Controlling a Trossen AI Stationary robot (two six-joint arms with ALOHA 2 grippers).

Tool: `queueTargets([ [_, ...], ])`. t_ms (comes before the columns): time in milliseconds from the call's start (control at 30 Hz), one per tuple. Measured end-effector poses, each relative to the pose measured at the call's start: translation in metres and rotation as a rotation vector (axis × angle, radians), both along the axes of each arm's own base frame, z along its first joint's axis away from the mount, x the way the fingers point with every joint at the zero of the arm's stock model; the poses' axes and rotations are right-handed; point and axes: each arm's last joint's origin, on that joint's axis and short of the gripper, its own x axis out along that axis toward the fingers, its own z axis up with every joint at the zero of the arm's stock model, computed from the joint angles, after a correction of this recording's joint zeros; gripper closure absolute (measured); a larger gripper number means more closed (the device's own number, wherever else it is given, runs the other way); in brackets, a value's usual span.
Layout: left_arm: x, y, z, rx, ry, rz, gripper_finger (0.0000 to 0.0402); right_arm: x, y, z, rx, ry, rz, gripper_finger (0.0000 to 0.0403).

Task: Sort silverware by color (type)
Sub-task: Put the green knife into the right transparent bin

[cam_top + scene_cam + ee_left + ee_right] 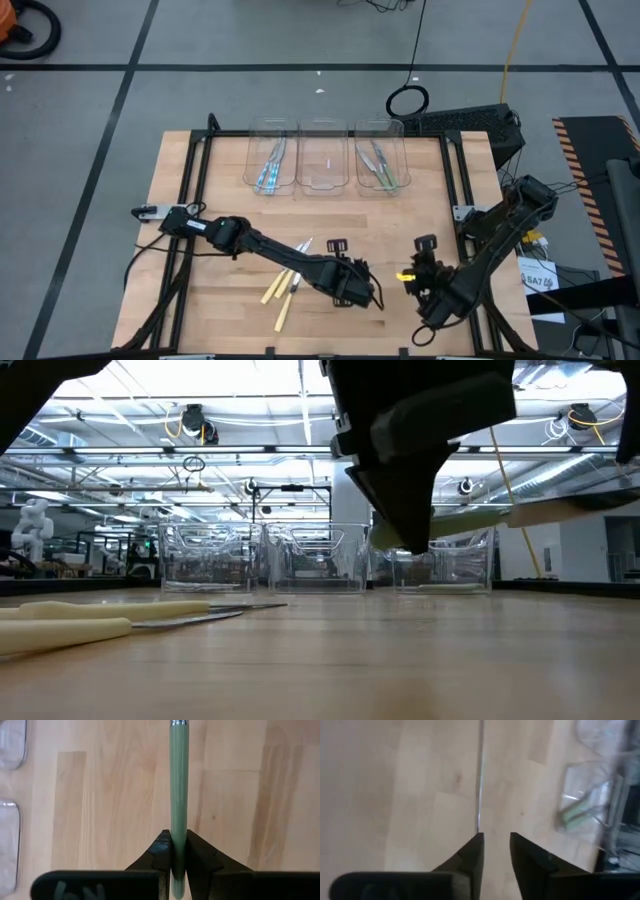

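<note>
My left gripper (372, 296) hovers over the table's near middle, shut on a green-handled utensil (178, 780). In the low view this utensil (480, 520) hangs above the wood. My right gripper (412, 278) is just to its right, open (496, 836), with nothing between the fingers. Pale yellow-handled utensils (281, 290) lie flat on the table to the left, also seen in the low view (90, 618). Blue-handled ones (270, 166) lie in the far left bin and green ones (381, 166) in the far right bin. My left gripper pinches the green handle (178, 832) between its two fingers (162, 851), close to the handle's free end. The rest of the handle and the silvery neck (179, 722) stick out ahead of the fingertips. The utensil lies near level in the low view, lifted clear of the table.
Three clear bins stand in a row at the far edge; the middle one (322, 180) shows no utensil. Small dark brackets (337, 245) (426, 242) on my grippers hang above the wood. A thin bright line (481, 775) runs ahead of my right fingers; I cannot tell what it is.
</note>
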Motion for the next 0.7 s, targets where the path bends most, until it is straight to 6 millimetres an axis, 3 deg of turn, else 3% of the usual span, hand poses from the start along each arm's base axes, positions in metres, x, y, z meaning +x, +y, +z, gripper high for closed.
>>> queueTargets([
  [200, -0.004, 0.003, 0.001, 0.025, -0.021, 0.133, 0.0366, -0.012, 0.006, 0.004, -0.081, -0.219, -0.066, 0.0273],
  [400, -0.021, 0.010, 0.022, 0.082, -0.055, 0.337, 0.0366, -0.025, 0.021, 0.007, -0.073, -0.444, -0.020, 0.0269],
  [600, -0.024, 0.003, 0.055, 0.132, -0.293, 0.382, 0.0366, -0.022, 0.036, 0.009, -0.055, -0.719, 0.052, 0.0272],
  [700, -0.021, -0.004, 0.065, 0.203, -0.427, 0.370, 0.0366, -0.018, 0.039, 0.010, -0.089, -0.966, 0.058, 0.0272],
])
